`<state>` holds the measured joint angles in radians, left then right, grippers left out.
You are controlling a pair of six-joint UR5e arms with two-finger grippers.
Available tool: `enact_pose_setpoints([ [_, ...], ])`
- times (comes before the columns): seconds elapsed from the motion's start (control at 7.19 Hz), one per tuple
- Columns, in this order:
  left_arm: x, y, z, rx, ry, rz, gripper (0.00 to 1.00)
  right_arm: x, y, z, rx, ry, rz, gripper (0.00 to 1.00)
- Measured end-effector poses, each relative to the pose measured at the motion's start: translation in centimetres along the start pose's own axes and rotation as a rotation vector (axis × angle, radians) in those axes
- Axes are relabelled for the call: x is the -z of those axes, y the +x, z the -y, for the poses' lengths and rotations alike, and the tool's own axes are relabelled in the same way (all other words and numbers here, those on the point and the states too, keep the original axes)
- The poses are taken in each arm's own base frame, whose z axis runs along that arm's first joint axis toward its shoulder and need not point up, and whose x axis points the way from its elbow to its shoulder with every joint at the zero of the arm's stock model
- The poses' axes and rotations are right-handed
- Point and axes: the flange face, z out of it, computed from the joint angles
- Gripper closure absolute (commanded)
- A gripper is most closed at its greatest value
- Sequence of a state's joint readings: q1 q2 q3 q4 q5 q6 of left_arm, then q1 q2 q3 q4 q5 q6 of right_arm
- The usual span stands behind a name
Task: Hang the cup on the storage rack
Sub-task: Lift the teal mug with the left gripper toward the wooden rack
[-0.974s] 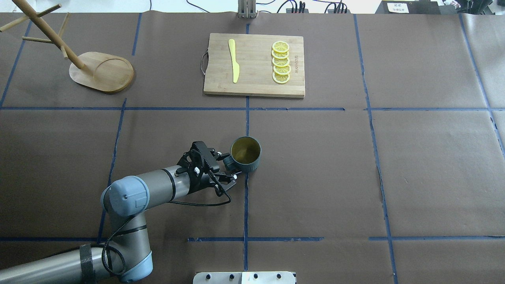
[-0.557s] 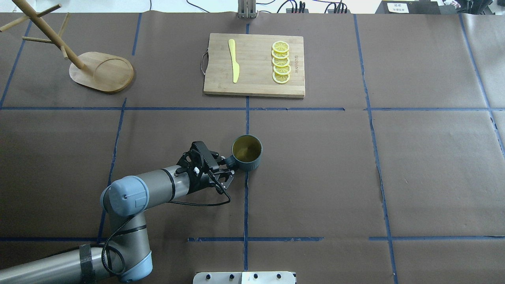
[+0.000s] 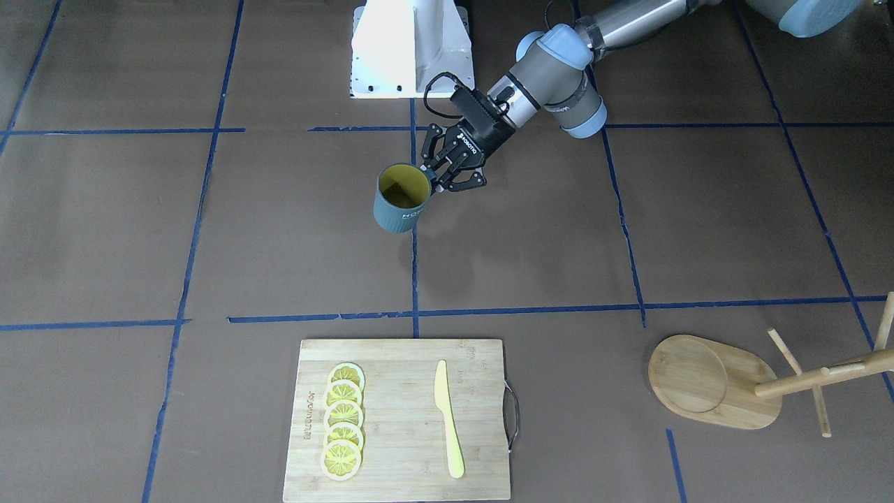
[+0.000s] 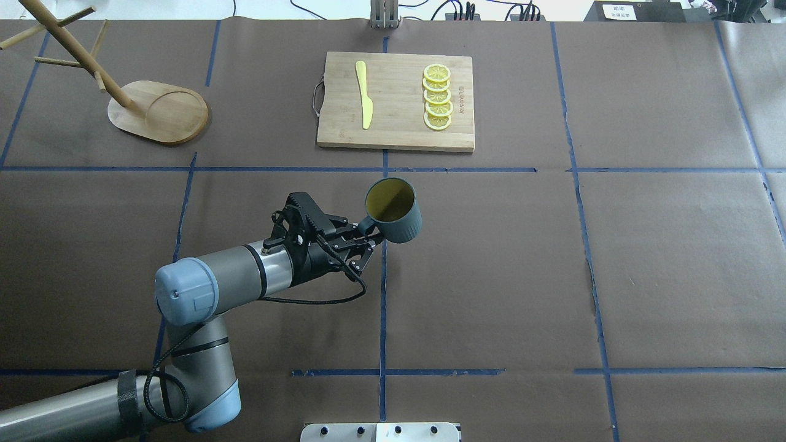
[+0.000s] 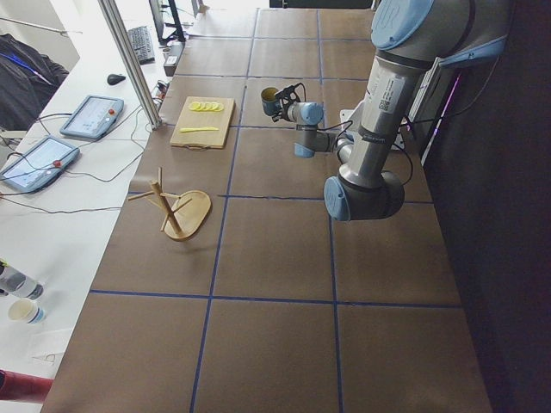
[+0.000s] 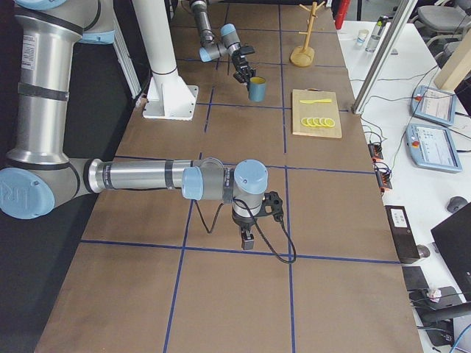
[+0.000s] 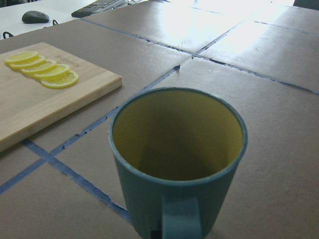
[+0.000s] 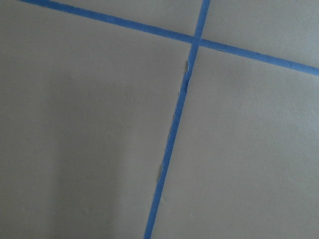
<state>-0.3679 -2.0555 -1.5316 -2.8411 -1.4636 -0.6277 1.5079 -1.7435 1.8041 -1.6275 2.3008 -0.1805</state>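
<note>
Table surface [image 4: 614,276], covered in brown paper with blue tape lines, is carrying every item but the cup. The left arm [image 4: 233,282] is reaching in toward the centre, while the right arm [image 6: 147,176] is hanging over the table well apart from the work. The cutting board [image 4: 399,123] is lying at the far side and is taking no part in the task. The storage rack [image 4: 159,113] is standing at the far left corner, well apart from the cup, with its pegs [image 4: 61,61] all bare. The cup [image 4: 396,215] is hanging near the table centre, mouth up and slightly tilted, apparently clear of the surface. The left gripper [image 4: 363,235] is clenching the cup's squared handle [image 7: 177,219]. The right gripper [image 6: 247,237] is pointing down at bare paper; whether it is released or clenched cannot be told. Judgement: grasp and lift are done. The carry to the rack, the alignment of the handle with a peg and the release are all outstanding.
</note>
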Motion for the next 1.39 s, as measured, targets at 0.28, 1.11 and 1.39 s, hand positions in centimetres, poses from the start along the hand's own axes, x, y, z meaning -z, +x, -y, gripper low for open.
enact_pose_setpoints([
  [0.28,0.8,-2.1,2.8,0.269,0.045,0.023,1.00,0.0,0.0,0.0,0.002,0.000,0.000,0.00],
  [1.11,6.9,-12.0,14.3,1.217,0.210,-0.015,1.00,0.2,-0.2,0.2,0.008,0.005,-0.001,0.00],
  [1.39,9.7,-16.6,17.5,1.527,0.297,-0.026,1.00,0.3,-0.2,0.3,0.009,0.006,-0.001,0.00],
])
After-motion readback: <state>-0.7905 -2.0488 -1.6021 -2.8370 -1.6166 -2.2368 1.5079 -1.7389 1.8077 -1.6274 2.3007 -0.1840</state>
